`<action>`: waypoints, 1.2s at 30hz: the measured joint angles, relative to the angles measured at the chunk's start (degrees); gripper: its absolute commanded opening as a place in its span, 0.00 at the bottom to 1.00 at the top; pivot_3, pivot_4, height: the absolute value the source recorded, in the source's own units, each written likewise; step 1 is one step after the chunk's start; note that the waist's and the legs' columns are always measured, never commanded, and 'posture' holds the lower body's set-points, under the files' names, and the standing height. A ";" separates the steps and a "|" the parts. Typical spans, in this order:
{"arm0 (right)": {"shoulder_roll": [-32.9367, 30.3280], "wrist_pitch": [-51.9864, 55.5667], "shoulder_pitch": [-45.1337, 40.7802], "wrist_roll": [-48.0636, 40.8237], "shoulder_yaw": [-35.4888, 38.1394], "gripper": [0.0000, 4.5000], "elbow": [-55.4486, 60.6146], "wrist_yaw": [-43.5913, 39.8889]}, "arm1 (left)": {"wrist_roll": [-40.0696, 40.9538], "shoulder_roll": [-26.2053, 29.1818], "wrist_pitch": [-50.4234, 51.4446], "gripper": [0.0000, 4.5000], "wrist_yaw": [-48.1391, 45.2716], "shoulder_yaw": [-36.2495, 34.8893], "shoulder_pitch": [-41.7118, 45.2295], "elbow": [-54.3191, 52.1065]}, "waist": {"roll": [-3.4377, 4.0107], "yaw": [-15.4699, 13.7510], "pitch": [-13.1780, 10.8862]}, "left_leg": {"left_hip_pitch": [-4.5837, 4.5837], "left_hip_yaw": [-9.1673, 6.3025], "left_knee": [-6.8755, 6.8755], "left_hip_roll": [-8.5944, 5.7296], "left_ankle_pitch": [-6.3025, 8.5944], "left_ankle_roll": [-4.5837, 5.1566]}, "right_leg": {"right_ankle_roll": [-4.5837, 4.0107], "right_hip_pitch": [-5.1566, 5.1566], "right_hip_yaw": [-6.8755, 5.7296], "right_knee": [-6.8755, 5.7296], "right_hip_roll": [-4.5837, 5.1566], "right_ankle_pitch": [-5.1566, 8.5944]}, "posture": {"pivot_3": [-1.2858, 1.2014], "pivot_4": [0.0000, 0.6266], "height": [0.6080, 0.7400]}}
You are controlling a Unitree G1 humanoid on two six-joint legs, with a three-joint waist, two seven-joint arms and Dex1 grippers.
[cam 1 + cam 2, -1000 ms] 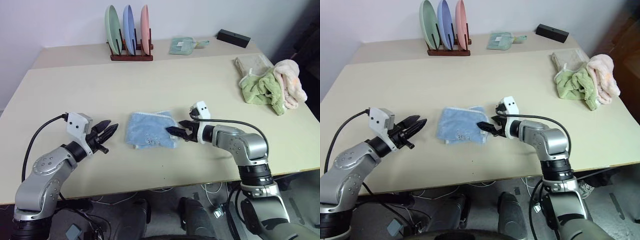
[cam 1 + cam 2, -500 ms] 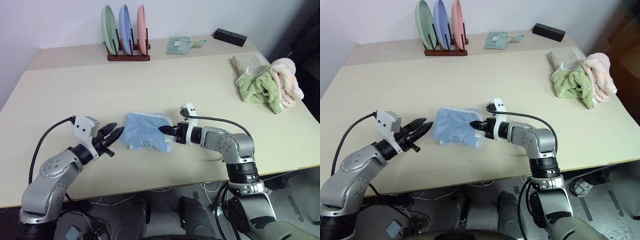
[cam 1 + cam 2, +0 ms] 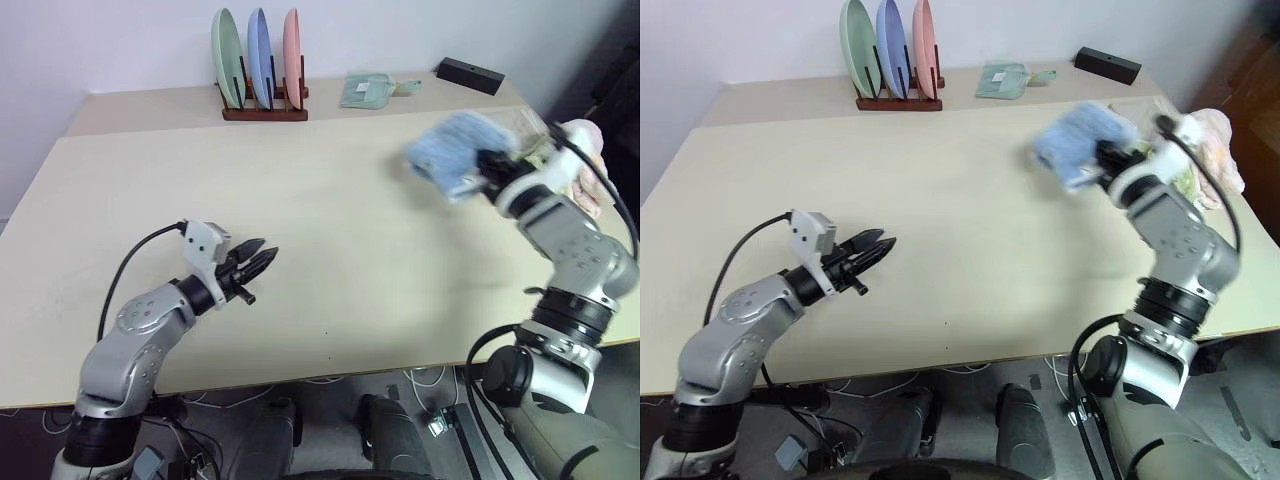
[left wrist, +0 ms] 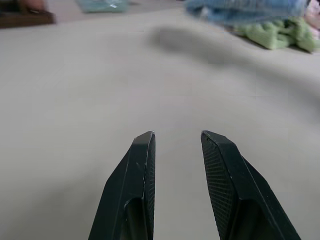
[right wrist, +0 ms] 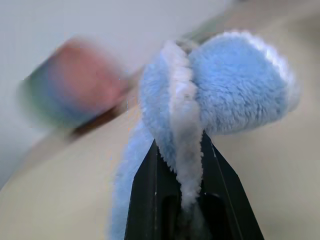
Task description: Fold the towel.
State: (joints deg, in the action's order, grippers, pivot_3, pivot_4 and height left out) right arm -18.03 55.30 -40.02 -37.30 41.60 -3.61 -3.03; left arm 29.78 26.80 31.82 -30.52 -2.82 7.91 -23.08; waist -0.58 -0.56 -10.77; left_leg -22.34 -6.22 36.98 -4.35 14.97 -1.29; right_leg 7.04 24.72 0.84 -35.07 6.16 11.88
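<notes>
The light blue towel [image 3: 450, 152] hangs folded in the air above the table's right side, clear of the tabletop. My right gripper [image 3: 484, 163] is shut on the towel [image 5: 200, 100], its two black fingers [image 5: 145, 200] pinching the whitish hem. My left gripper [image 3: 262, 262] hovers low over the table's front left, open by a narrow gap with nothing between its fingers [image 4: 142, 165]. From the left wrist view the towel [image 4: 245, 10] floats far off, casting a shadow on the table.
A lime-green towel [image 4: 275, 35] and a pale pink towel [image 3: 590, 160] lie heaped at the right edge. At the back stand a plate rack [image 3: 262, 70] with three plates, a small green dustpan [image 3: 368, 90] and a black box [image 3: 470, 75].
My right gripper closed on the towel, lifted it off the table's middle and swung it up to the right. My left gripper moved a little to the right.
</notes>
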 measured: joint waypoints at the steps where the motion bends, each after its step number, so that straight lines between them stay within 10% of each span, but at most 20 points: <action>1: 0.11 1.38 2.48 -0.41 1.98 0.02 0.84 2.45 | -0.26 -0.23 -0.03 0.32 -0.49 1.00 1.01 0.65 | 0.01 0.02 0.00 | 0.00 0.00 -0.01 0.01 0.00 0.00 | 0.00 0.00 0.01 -0.01 0.00 0.00 | 0.52 0.24 1.00; 9: 4.59 10.58 16.04 -7.19 12.08 0.02 12.47 14.67 | -1.30 -1.66 -0.51 0.32 -3.15 4.16 3.79 3.55 | 0.31 1.37 -0.02 | 0.01 0.08 0.04 0.04 0.01 0.05 | 0.00 0.03 0.13 -0.06 -0.03 0.00 | 0.52 0.24 1.00; 19: 0.25 11.18 18.76 -12.26 10.36 0.99 15.98 16.75 | -2.94 -2.82 -1.66 0.32 -4.91 5.75 5.43 6.57 | 0.32 1.15 -0.02 | 0.01 0.09 0.08 0.05 0.01 0.06 | 0.02 -0.01 0.12 -0.03 -0.05 0.01 | 0.52 0.24 1.00; 29: -24.88 -5.88 25.65 6.21 -10.10 0.99 16.98 0.19 | -7.89 -2.83 -8.87 0.32 1.18 -1.08 9.18 14.76 | 0.28 1.47 -0.04 | 0.05 0.37 0.08 0.12 0.02 0.08 | 0.04 -0.04 0.12 0.00 -0.12 0.02 | 0.52 0.24 1.00; 36: -29.02 -20.67 20.26 10.60 -26.35 0.99 16.95 -21.22 | -9.37 2.06 -11.58 0.32 1.50 -7.38 4.55 16.02 | 0.17 1.40 -0.09 | 0.04 0.30 0.08 0.19 0.04 0.09 | 0.04 -0.03 0.12 0.05 -0.17 0.02 | 0.52 0.24 1.00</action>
State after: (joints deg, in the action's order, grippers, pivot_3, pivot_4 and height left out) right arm -47.06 34.64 -19.75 -26.71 15.25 13.33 -24.24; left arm 20.41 28.85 20.24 -29.02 -10.19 12.47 -7.07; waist -0.40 0.84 -10.86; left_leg -22.30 -5.92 37.07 -4.16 15.00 -1.20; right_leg 7.08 24.68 0.96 -35.01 5.99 11.90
